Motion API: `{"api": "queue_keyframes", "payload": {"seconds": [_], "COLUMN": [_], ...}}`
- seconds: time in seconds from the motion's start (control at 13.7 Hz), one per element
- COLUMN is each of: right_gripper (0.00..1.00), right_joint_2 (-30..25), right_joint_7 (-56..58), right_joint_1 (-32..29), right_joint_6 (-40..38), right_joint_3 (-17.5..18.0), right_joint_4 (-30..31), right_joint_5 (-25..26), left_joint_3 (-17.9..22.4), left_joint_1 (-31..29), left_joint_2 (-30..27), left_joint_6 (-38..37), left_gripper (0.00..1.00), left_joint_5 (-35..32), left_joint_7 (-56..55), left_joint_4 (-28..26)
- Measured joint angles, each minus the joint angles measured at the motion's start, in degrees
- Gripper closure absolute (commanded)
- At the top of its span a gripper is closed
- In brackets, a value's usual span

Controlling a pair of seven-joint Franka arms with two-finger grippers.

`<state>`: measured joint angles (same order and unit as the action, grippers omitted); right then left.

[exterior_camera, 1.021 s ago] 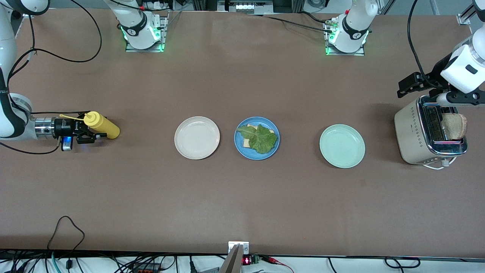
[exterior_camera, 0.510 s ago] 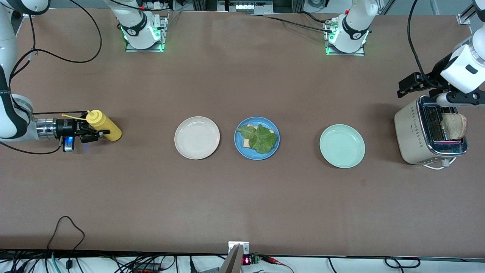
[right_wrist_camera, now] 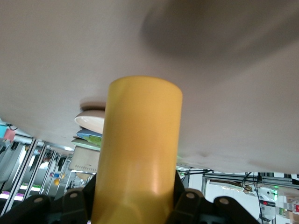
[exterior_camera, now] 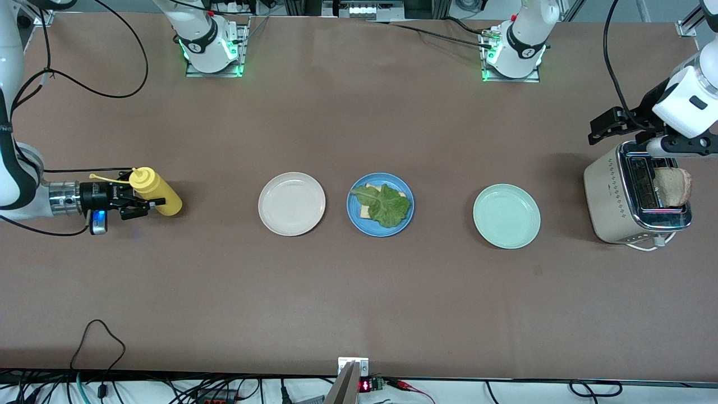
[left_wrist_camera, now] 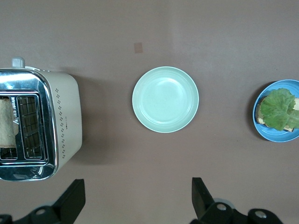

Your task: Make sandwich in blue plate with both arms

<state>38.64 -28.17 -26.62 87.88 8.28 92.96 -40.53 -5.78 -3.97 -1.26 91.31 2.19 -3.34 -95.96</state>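
Green lettuce [exterior_camera: 383,205] already covered a bread slice on the blue plate [exterior_camera: 407,219], well apart from both claws. The right gripper [exterior_camera: 138,203] pinched the yellow squeeze bottle [exterior_camera: 156,192], so sauce seemed next. The left gripper [left_wrist_camera: 138,199] hovered spread wide above the toaster [exterior_camera: 607,200], whose second slice [exterior_camera: 673,186] remained unplaced.

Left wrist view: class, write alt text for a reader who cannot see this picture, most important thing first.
The open left gripper hangs over bare table, with a pale mint-green plate empty in mid-view. To one side stands a cream toaster holding a bread slice; at the other edge is the blue plate with lettuce on bread.
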Motion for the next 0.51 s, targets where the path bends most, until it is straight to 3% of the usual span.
{"api": "queue_keyframes", "payload": {"seconds": [0.29,0.51], "right_gripper": [1.00,1.00], "right_joint_2": [-7.2,-11.3], "right_joint_7": [-8.7,-14.8], "right_joint_1": [7.4,14.5], "right_joint_6": [1.3,5.0], "right_joint_3": [0.2,0.5], "right_joint_4": [0.0,0.1], "right_joint_5": [1.4,7.7], "left_joint_3": [0.0,0.2], "left_joint_1": [-0.1,-0.3], "left_joint_2": [0.0,0.0], "left_joint_6": [0.0,0.0], "left_gripper": [0.00,0.00], "left_joint_5": [0.0,0.0], "left_joint_7": [0.0,-0.1], "left_joint_4": [0.0,0.0]}}
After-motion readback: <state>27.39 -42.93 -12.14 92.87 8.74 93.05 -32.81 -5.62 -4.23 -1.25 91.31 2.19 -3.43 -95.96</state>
